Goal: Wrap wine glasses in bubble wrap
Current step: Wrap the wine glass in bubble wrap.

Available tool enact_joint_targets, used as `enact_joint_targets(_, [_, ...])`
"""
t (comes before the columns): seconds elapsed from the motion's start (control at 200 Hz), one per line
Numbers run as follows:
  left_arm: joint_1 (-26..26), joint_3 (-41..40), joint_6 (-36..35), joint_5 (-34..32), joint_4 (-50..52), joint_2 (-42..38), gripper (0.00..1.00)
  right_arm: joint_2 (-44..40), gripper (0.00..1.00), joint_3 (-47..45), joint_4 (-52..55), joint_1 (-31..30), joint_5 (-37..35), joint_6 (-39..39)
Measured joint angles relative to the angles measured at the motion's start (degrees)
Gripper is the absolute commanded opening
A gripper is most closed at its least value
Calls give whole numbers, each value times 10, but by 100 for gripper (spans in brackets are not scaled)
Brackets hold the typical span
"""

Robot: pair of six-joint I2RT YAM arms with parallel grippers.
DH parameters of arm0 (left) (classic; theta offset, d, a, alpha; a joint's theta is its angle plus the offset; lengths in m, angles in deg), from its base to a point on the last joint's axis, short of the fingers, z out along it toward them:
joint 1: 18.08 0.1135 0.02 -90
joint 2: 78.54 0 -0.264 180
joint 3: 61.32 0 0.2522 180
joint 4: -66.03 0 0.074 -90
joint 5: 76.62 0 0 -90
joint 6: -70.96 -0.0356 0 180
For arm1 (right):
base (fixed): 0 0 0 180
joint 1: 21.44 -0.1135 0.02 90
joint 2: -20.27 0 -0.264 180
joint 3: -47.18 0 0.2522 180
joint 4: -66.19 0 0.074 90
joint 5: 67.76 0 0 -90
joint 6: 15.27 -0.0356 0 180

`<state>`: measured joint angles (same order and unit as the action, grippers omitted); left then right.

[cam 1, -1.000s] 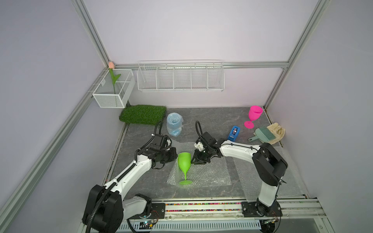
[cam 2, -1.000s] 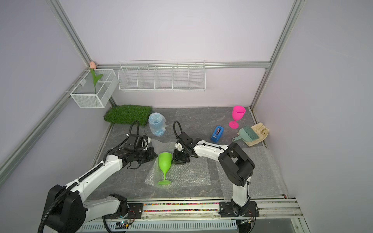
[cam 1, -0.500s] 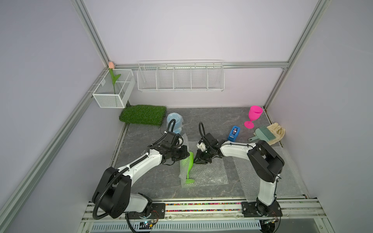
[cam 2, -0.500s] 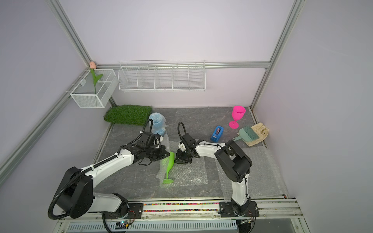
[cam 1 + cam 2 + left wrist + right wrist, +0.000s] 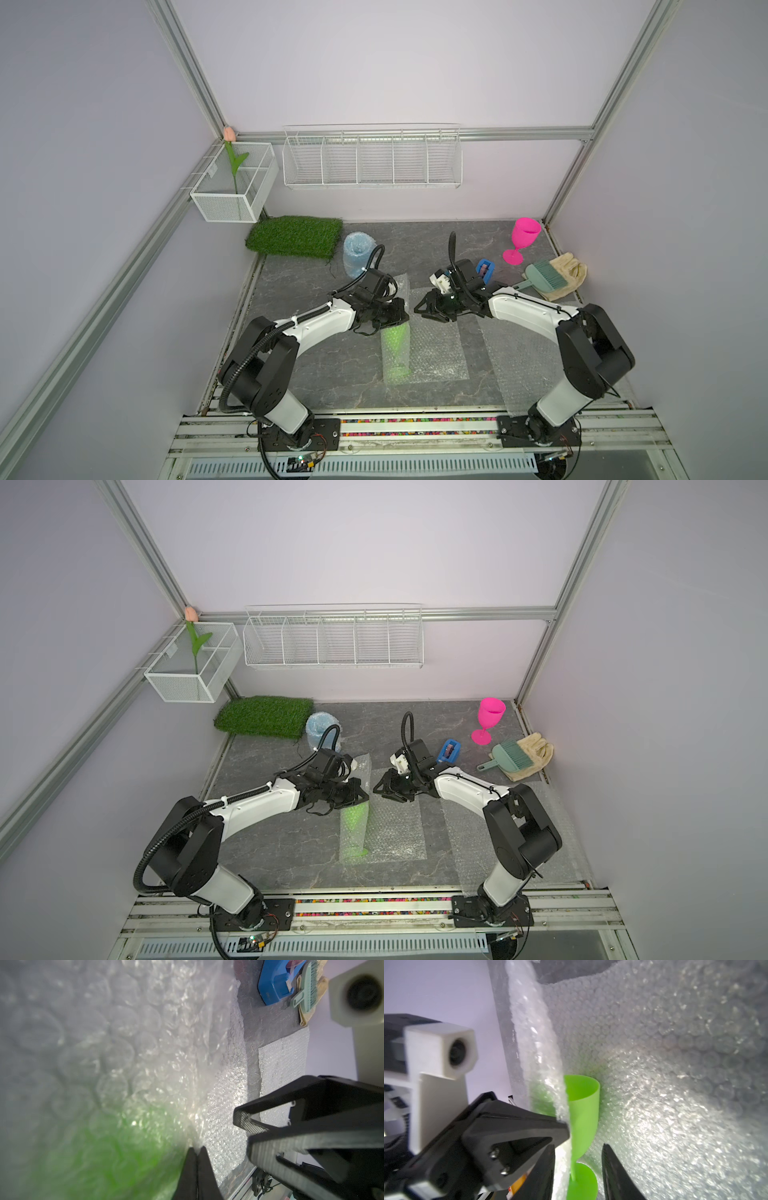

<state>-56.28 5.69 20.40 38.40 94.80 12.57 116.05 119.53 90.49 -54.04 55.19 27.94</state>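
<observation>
Our left gripper (image 5: 400, 316) pinches the bubble wrap (image 5: 432, 353) edge, folding it over the green goblet (image 5: 583, 1109) lying near the table (image 5: 324, 374) front; our right gripper (image 5: 419, 309) hovers beside, jaws spread.

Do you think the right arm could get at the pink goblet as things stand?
Probably yes: the pink goblet stands upright and uncovered on that arm's side, the right gripper is open and empty, and only the blue tape dispenser sits near its path.
</observation>
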Motion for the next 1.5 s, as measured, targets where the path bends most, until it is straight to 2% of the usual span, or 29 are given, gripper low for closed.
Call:
enact_joint_targets(0.135, [-2, 0, 3, 6, -8, 6, 0, 41, 40, 26, -30, -1, 30, -13])
enact_joint_targets(0.295, [-3, 0, 4, 6, -10, 7, 0, 99, 26, 47, -56, 0, 57, -24])
enact_joint_targets(0.45, [-4, 0, 4, 5, -10, 7, 0, 111, 10, 45, -61, 2, 66, -26])
enact_joint_targets(0.495, [-4, 0, 4, 3, -10, 7, 6, 111, 7, 45, -63, 4, 69, -24])
enact_joint_targets(0.665, [-6, 20, 0, -15, 17, -2, 34, 111, 7, 44, -61, 10, 70, -17])
enact_joint_targets(0.855, [-6, 47, -15, -64, 78, -44, 51, 111, 7, 44, -53, 18, 68, -7])
enact_joint_targets(0.99, [-6, 70, -38, -105, 131, -50, 69, 111, 7, 44, -49, 20, 65, -1])
enact_joint_targets(1.19, [-5, 87, -84, -135, 212, -32, 83, 111, 7, 44, -34, 25, 58, 12])
enact_joint_targets(1.4, [-6, 103, -116, -123, 241, 19, 96, 111, 7, 43, -16, 33, 52, 27])
enact_joint_targets(1.5, [-7, 111, -123, -107, 240, 41, 99, 111, 7, 36, -9, 38, 48, 34])
